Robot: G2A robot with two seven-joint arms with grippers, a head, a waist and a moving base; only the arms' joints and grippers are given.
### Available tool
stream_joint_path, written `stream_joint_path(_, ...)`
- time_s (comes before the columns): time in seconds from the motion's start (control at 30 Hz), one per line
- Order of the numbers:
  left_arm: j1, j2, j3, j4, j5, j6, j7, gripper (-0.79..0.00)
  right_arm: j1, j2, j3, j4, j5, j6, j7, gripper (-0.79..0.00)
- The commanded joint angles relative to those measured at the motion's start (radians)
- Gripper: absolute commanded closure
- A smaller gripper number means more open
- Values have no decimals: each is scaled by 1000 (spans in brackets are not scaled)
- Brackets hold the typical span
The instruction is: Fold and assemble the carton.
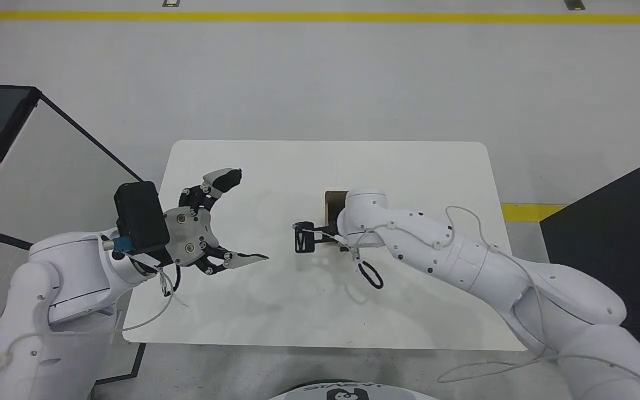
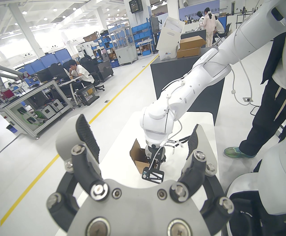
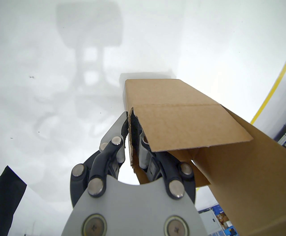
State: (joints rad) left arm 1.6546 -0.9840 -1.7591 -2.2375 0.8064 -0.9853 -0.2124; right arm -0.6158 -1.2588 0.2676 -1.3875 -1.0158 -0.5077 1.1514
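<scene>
White arms (image 1: 450, 250), thin cables (image 2: 233, 91), black jaws, silver screws (image 2: 98, 190)

It looks like a big factory-style robotics workshop. The wide pale floor is marked with yellow lines (image 1: 300, 16). There are shelves of blue bins (image 2: 143, 28), metal-frame benches (image 2: 35, 107) loaded with gear, cardboard boxes (image 2: 191, 43) on a dark counter (image 2: 178, 73), a screen (image 2: 135, 5) hung overhead, and a white desk (image 1: 330, 160).

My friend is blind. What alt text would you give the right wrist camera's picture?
The right gripper pinches one thin wall of a brown cardboard carton, with a finger on each side of it. A flap juts out over the gripper, and the white table lies beyond.
</scene>
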Motion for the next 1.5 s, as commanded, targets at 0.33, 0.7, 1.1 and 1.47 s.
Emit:
stream_joint_path(0.33, 0, 0, 0, 0, 0, 0, 0, -785, -32, 3, 39, -26, -37, 17, -9, -643)
stream_joint_path(0.7, 0, 0, 0, 0, 0, 0, 0, -785, -164, 111, 216, -291, -55, 32, 39, -671)
stream_joint_path(1.1, 0, 0, 0, 0, 0, 0, 0, -785, -490, 270, 603, -564, 21, -128, -160, -665)
stream_joint_path(1.47, 0, 0, 0, 0, 0, 0, 0, -785, -532, 282, 653, -561, 75, -138, -209, -785)
